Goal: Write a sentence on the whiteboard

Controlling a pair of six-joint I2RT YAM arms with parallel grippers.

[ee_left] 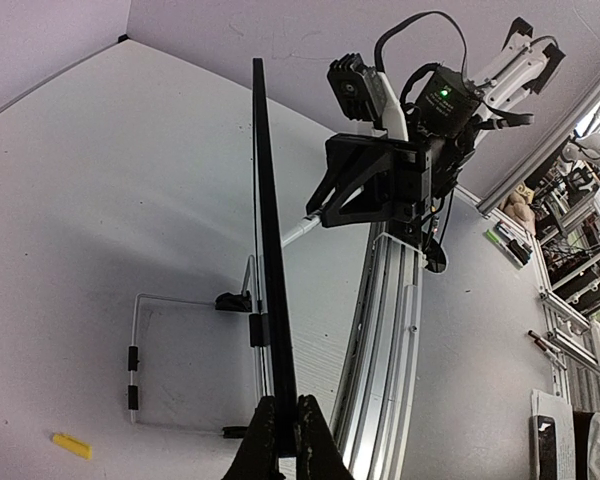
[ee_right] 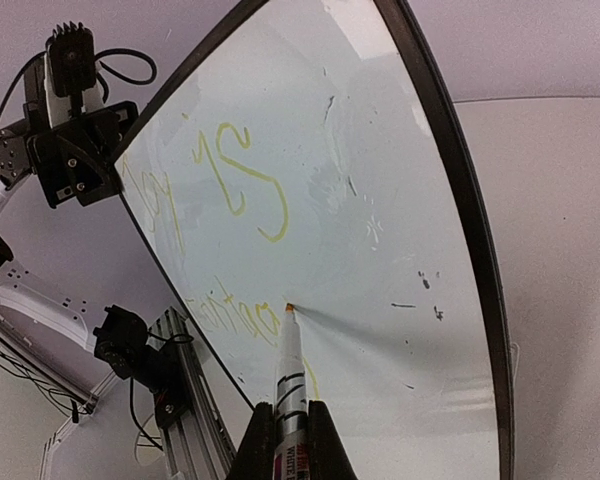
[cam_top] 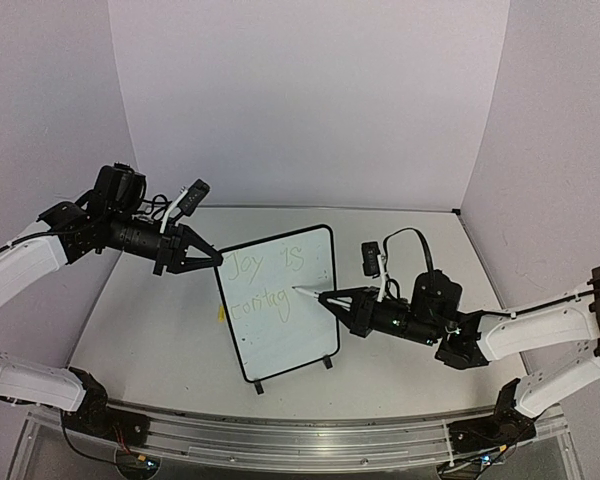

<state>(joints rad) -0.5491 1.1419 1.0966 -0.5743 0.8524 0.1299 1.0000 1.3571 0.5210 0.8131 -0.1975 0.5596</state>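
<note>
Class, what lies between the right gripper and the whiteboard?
A marker pen, held by the right gripper, tip on the whiteboard; right wrist view.

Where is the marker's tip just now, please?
In the top view, the marker, held by the right gripper, has its tip on the whiteboard near its middle, at the right end of the second line of the sentence.

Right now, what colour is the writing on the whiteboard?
Yellowish-green handwriting, clearest in the right wrist view.

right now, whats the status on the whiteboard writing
Left gripper jaws shut on whiteboard edge, steadying it. Right gripper jaws shut on marker, tip at the sentence, second line. Nothing blocking the tip.
</note>
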